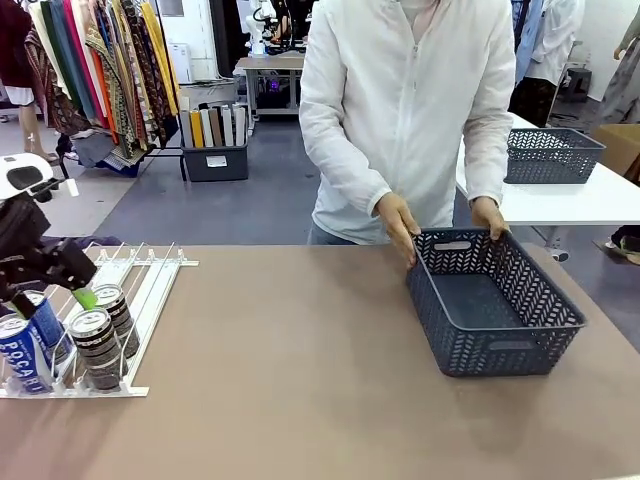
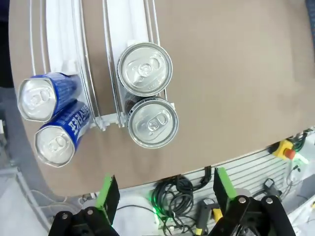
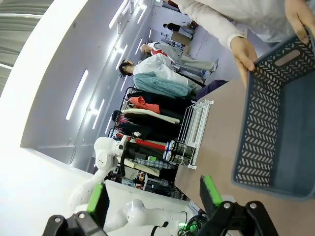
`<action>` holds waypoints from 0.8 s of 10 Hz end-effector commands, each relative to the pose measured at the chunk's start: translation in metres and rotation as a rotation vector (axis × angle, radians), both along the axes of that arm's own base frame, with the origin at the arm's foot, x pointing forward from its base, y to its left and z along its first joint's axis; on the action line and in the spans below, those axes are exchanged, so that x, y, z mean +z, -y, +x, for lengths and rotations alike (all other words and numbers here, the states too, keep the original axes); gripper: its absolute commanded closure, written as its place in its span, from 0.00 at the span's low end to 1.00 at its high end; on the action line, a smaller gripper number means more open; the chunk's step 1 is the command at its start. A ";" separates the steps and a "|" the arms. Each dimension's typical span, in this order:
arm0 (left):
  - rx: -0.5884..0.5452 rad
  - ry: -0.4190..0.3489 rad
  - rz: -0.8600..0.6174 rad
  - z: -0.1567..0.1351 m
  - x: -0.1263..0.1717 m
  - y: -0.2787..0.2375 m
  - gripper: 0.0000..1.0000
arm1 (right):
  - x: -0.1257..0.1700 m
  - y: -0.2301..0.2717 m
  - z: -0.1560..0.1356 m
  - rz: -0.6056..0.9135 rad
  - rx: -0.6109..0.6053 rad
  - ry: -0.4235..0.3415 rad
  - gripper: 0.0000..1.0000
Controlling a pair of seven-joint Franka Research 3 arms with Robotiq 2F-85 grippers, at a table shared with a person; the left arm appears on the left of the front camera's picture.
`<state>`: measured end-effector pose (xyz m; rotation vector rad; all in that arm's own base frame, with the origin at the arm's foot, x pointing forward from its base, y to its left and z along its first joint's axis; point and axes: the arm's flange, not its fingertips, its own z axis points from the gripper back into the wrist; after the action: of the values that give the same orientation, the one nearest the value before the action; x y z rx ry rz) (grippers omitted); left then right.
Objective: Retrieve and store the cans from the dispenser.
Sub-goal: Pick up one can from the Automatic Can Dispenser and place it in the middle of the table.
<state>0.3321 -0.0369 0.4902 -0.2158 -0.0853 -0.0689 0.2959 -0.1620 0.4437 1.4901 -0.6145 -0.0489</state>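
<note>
Brown desk [image 1: 300, 410] spreads before you, with the dispenser [image 1: 150, 285] at its left edge. All four cans stand at its low end: two Pocari cans [image 1: 22, 355] leftmost and two Pepsi cans [image 1: 97, 345] just beside them. Your left claw [image 2: 164, 192] hovers above them, released and empty, so you look to be at the first pick. Centre the pads on one can, descend, then clench. Farther right, a person's hands [image 1: 400, 228] hold the empty basket [image 1: 500, 355]. Your right claw [image 3: 153, 199] hangs released too.
</note>
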 end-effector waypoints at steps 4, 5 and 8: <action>0.061 -0.027 0.038 0.027 -0.029 0.016 0.00 | 0.004 0.001 0.000 0.013 -0.001 0.005 0.00; 0.080 -0.059 0.046 0.034 -0.036 0.016 0.00 | 0.004 0.001 0.000 0.013 -0.001 0.005 0.00; 0.119 -0.075 0.078 0.047 -0.053 0.017 0.00 | 0.004 0.001 0.000 0.013 -0.001 0.005 0.00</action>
<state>0.3722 -0.0508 0.4354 -0.1742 -0.0153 0.0321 0.2957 -0.1620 0.4438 1.4909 -0.6144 -0.0485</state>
